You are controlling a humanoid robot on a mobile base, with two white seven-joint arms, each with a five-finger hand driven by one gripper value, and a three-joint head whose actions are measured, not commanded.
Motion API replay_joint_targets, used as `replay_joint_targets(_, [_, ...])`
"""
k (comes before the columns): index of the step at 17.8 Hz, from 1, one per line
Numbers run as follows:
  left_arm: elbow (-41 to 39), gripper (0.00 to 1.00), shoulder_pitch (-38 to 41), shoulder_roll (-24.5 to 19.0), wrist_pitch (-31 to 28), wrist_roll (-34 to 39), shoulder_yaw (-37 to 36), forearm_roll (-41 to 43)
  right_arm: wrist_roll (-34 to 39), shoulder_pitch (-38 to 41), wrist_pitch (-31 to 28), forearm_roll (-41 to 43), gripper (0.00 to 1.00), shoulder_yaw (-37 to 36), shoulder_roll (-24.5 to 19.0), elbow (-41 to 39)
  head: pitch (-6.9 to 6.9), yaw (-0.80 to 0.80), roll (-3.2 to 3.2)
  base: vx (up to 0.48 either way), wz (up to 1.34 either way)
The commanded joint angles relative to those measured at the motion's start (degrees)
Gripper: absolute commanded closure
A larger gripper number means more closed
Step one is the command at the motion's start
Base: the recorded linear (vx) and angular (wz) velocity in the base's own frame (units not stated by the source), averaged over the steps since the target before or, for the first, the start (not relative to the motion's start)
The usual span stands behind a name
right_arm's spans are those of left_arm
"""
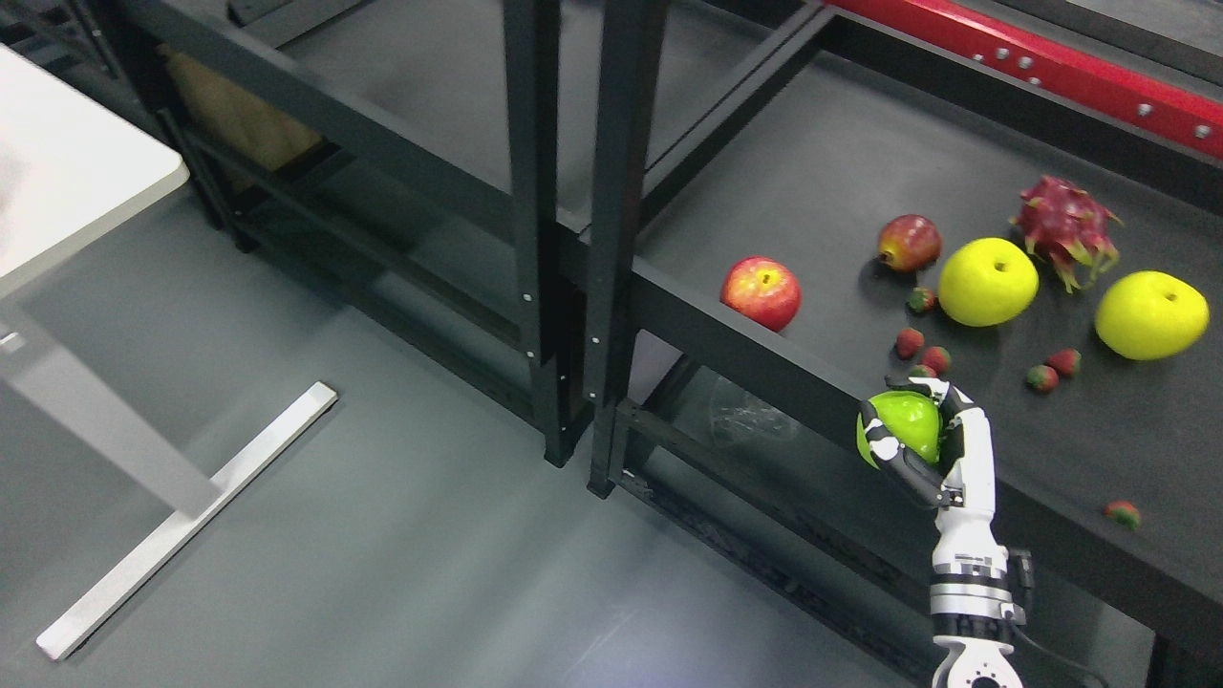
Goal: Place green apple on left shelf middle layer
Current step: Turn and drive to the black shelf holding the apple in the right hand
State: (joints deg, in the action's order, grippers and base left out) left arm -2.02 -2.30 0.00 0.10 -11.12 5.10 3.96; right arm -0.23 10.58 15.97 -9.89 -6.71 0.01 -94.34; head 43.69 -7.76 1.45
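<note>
The right hand [917, 435] has its fingers wrapped around the green apple [903, 425], holding it just off the front edge of the right shelf [812, 172], clear of the shelf's surface and over the floor. The left shelf [401, 96] stands beside the right shelf, on the far side of the two upright posts [573, 210] where the frames meet; its middle layer looks bare.

The main risk is the carry. From the right shelf's front edge, the apple has to pass around those posts, and a swing kept too close to the frame could knock the hand or the fruit against a post and break the grip. The apple is round and smooth, so a loosened hold would likely send it to the floor and rolling. The red apple [761, 291] sits at the right shelf's front lip, between the hand and the posts; a low pass could nudge it off.
</note>
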Motion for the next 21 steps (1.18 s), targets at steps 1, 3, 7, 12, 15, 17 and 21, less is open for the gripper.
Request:
replay_joint_targets(1, [0.0, 0.0, -0.07, -1.0, -0.01, 0.05, 0.0, 0.0, -0.03, -0.38, 0.37, 0.05, 1.0, -0.5, 0.99, -0.93, 0.0, 0.0, 0.0, 0.041, -0.71])
replay_joint_targets(3, [0.0, 0.0, 0.02, -1.0, -0.01, 0.05, 0.0, 0.0, -0.55, -0.47, 0.46, 0.05, 1.0, -0.5, 0.99, -1.02, 0.0, 0.0, 0.0, 0.037, -0.64])
replay_joint_targets(7, [0.0, 0.0, 0.02, -1.0, 0.08, 0.05, 0.0, 0.0, -0.82, -0.65, 0.37, 0.05, 1.0, -0.5, 0.99, -1.11, 0.0, 0.0, 0.0, 0.055, -0.49])
replay_joint_targets(12, [0.0, 0.0, 0.02, -1.0, -0.01, 0.05, 0.0, 0.0, -0.82, -0.65, 0.37, 0.05, 1.0, -0.33, 0.99, -1.11, -0.01, 0.0, 0.0, 0.083, -0.36])
replay_joint_targets(15, [0.0, 0.0, 0.02, -1.0, -0.01, 0.05, 0.0, 0.0, -0.82, -0.56, 0.46, 0.05, 1.0, -0.5, 0.99, -1.11, -0.01, 0.0, 0.0, 0.111, -0.35])
replay_joint_targets(17, [0.0, 0.0, -0.07, -1.0, -0.01, 0.05, 0.0, 0.0, -0.82, -0.56, 0.46, 0.05, 1.0, -0.5, 0.99, -1.11, -0.03, 0.0, 0.0, 0.136, -0.28])
replay_joint_targets(21, [0.0, 0.0, 0.02, -1.0, -0.01, 0.05, 0.0, 0.0, -0.82, -0.56, 0.46, 0.05, 1.0, -0.59, 0.99, -1.11, -0.03, 0.0, 0.0, 0.176, -0.22])
